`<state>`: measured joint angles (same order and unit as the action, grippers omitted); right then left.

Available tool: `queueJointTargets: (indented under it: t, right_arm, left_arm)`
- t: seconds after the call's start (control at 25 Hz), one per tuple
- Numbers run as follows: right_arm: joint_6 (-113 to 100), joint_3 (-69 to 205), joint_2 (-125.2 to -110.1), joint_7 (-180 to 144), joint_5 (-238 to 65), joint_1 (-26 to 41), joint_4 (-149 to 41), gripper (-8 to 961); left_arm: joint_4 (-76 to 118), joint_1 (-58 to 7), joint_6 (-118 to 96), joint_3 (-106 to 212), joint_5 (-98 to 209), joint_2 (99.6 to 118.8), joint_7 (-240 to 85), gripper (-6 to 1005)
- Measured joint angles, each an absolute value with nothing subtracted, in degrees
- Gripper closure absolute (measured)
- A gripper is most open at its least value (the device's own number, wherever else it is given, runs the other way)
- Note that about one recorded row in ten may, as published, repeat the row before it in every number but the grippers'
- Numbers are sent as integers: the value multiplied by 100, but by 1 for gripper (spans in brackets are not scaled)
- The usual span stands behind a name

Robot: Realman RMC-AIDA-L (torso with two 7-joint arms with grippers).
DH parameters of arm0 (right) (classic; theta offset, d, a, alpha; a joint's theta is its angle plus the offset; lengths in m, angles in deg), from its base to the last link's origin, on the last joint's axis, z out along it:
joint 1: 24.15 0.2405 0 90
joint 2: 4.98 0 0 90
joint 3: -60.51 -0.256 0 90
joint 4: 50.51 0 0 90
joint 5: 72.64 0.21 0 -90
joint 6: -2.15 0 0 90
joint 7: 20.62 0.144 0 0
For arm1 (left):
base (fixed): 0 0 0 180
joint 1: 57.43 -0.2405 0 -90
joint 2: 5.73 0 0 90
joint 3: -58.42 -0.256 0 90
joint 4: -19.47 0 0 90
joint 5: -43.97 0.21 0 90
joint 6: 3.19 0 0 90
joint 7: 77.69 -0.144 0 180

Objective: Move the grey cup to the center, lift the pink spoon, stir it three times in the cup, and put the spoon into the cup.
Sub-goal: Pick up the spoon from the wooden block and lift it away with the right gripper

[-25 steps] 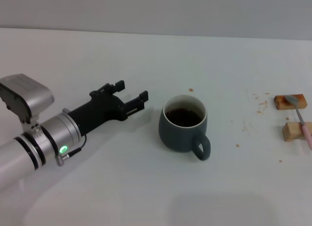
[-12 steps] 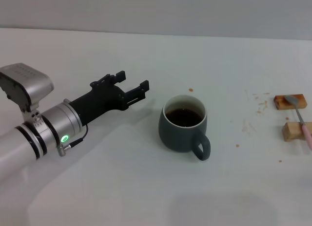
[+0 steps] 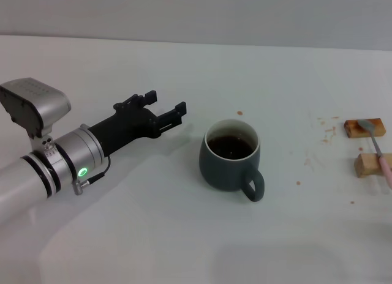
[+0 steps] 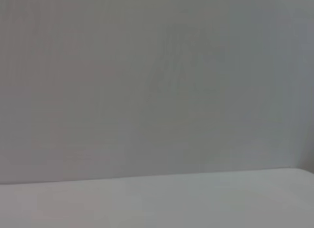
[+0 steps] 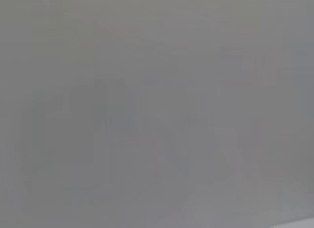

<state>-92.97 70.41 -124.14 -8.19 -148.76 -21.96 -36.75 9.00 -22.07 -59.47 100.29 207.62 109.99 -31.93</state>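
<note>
The left gripper [image 3: 164,110] hovers above the white counter [image 3: 153,235], jaws spread, empty, touching nothing, apart from the squat blue-grey ceramic cup [image 3: 231,161]. This cup of dark liquid sits mid-counter. At far right, the slim pink-handled spoon [image 3: 379,150] rests across two small wooden blocks [image 3: 364,146], probably raised for gripping. Right gripper: unseen.

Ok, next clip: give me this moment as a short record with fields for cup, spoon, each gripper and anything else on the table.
cup: grey cup upright mid-table, dark liquid inside, handle toward the robot's right
spoon: pink spoon lying across two wooden blocks at the table's right edge, untouched
left gripper: left gripper open, empty, apart from the cup on its right
right gripper: not in view
other: small brown specks on the white table between cup and blocks
</note>
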Motion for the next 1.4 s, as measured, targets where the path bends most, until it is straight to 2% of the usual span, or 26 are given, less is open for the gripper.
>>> queueJointTargets:
  t: [0.76,1.4]
  right_arm:
    - [-8855,7406,-12385,-306,-14876,-2131,-3570,428]
    - [-8468,8055,-12344,1024,-14876,-1948,-4349,430]
  left_arm:
    - [918,-2158,-5779,9966,20762,11045,-3093,170]
    - [917,-2166,-5798,9964,20769,11137,-3093,170]
